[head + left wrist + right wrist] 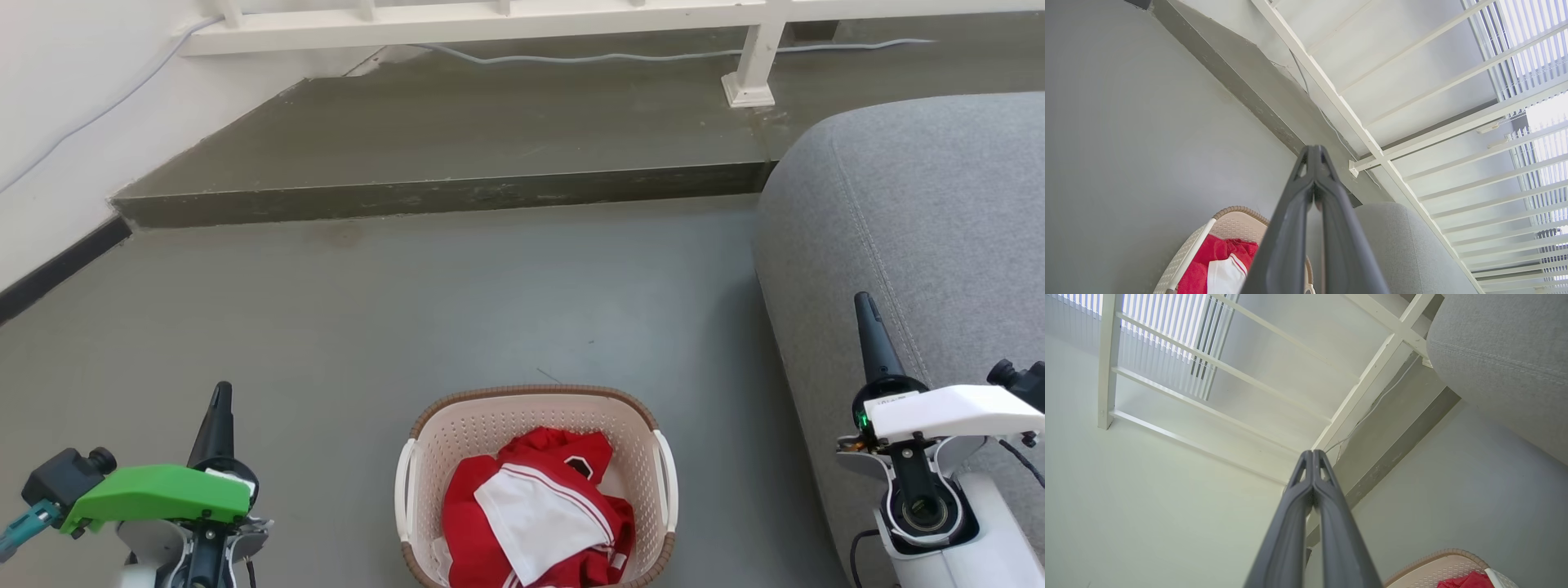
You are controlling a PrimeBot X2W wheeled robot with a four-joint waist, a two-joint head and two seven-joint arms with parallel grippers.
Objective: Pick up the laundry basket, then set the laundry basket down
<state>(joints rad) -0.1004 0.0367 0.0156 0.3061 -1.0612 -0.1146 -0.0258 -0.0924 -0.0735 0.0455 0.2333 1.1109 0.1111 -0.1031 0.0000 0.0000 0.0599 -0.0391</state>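
The cream perforated laundry basket (490, 425) with a brown rim and white side handles stands on the grey floor at the bottom centre of the head view, holding red and white clothes (535, 510). My left gripper (220, 396) is shut and empty, well to the basket's left. On the other side my right gripper (865, 306) is shut and empty, in front of the sofa. The left wrist view shows the basket (1237, 222) at the bottom beside the pressed-together fingers (1312, 153). In the right wrist view a corner of the basket (1437, 565) sits at the lower right of the gripper (1312, 454).
A grey sofa (922, 212) fills the right side, close to the basket. A raised concrete step (441, 196) crosses the far floor, with a white railing (751, 57) and a cable on it. A white wall (57, 122) runs along the left.
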